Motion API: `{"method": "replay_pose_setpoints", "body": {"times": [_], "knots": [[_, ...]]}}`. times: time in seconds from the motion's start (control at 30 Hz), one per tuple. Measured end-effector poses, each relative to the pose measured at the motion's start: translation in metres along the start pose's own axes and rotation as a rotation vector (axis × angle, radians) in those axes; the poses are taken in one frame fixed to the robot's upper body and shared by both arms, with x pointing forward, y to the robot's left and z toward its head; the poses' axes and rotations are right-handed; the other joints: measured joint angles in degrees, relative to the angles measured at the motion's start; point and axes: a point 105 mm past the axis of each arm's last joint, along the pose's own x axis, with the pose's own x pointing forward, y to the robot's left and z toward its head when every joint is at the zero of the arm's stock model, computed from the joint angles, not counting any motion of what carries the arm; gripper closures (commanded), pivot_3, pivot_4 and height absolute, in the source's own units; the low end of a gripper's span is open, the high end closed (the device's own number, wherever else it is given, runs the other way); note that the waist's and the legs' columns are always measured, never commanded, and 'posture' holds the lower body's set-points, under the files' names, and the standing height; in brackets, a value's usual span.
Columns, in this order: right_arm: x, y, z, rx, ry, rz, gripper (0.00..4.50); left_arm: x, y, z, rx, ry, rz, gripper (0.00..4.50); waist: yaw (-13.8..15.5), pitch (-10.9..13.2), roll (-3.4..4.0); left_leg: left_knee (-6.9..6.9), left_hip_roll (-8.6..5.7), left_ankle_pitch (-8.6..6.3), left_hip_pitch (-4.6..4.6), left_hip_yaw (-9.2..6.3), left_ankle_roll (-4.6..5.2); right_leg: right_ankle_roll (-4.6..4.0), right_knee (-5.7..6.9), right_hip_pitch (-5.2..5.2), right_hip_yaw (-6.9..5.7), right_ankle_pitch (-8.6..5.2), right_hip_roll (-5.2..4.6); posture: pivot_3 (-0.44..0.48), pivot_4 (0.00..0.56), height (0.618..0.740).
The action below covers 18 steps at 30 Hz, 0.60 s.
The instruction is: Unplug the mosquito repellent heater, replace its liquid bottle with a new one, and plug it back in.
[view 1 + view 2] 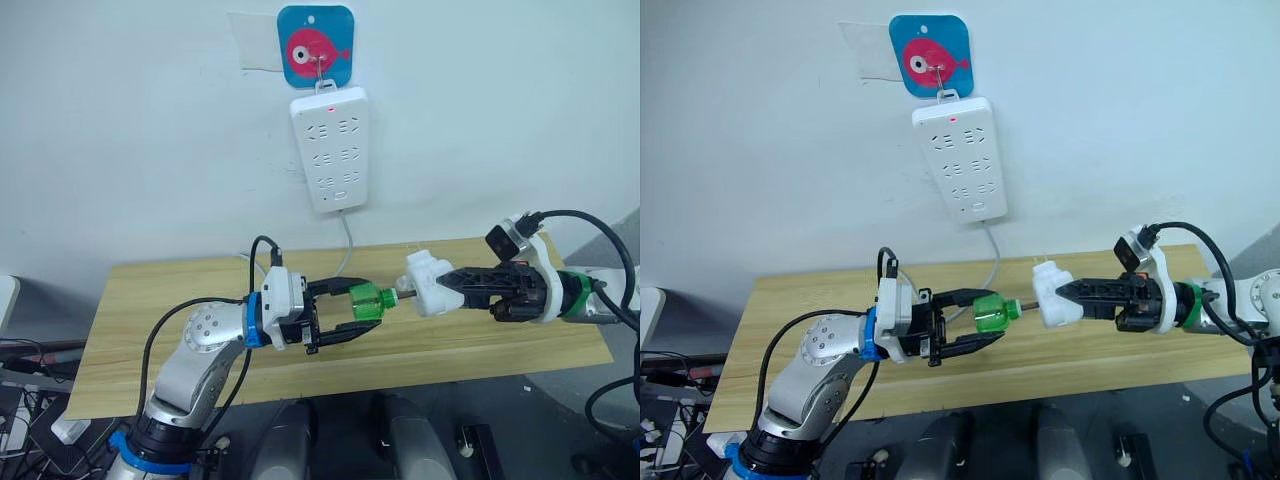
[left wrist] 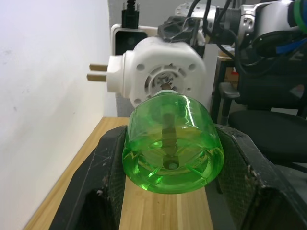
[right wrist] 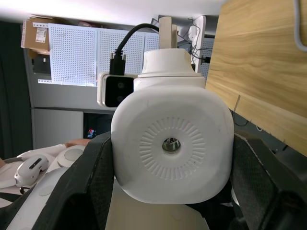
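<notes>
My left gripper (image 1: 345, 318) is clamped on the green bottle (image 1: 372, 301), mid-air above the bench (image 1: 150, 300). My right gripper (image 1: 448, 289) grips the heater (image 1: 428, 282). Bottle neck isn't seated in the heater yet; there's still a gap. Behind, on the wall, hangs the strip (image 1: 331, 148).

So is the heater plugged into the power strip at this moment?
Unplugged. The right gripper holds the heater over the table, away from the power strip; its bare prongs show in the left wrist view.
</notes>
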Motion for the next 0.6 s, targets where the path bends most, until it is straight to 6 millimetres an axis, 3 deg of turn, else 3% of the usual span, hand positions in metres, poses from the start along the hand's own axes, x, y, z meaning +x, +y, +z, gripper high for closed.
{"method": "replay_pose_setpoints", "body": {"times": [0.6], "knots": [[0.011,-0.006,0.001,-0.053,-0.044,-0.045,1.54,0.004,0.002,-0.002,-0.003,-0.002,0.016,2.24,0.0,0.0,0.0,0.0,0.01,0.0,0.0,-0.02,0.0,0.0,-0.01,0.0,0.01,0.0,-0.02,-0.031,0.265,0.74]]}}
